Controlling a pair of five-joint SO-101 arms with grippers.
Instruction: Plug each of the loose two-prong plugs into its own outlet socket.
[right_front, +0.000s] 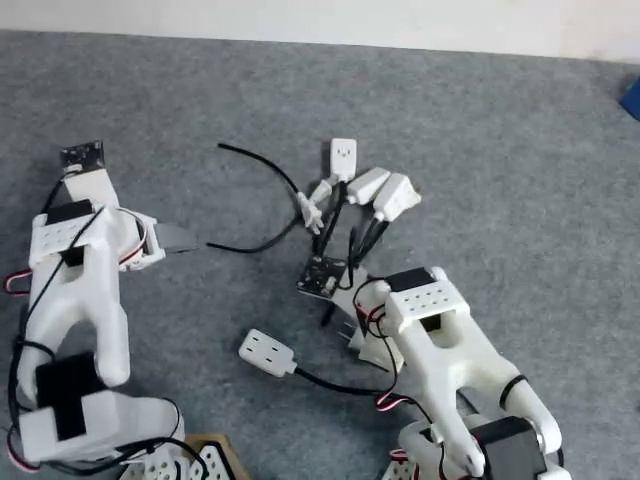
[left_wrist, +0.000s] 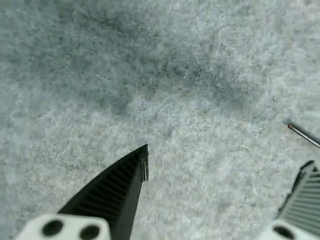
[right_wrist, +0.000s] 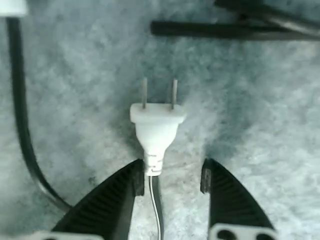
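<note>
Plug (right_wrist: 156, 120), white, two-prong, lies flat on the grey carpet (left_wrist: 150, 60) between the parted jaws of the right gripper (right_wrist: 170, 172), ungripped, prongs pointing away from it. In the high view, a white outlet socket (right_front: 267, 352) sits near, at that gripper's 9 o'clock. The left gripper (left_wrist: 227, 157), at the table's 9 o'clock, is spread wide over carpet, holding nothing.

Grey felt-like table covering (right_front: 520, 130) under a pale strip of wall (right_front: 400, 20) along the far edge
</note>
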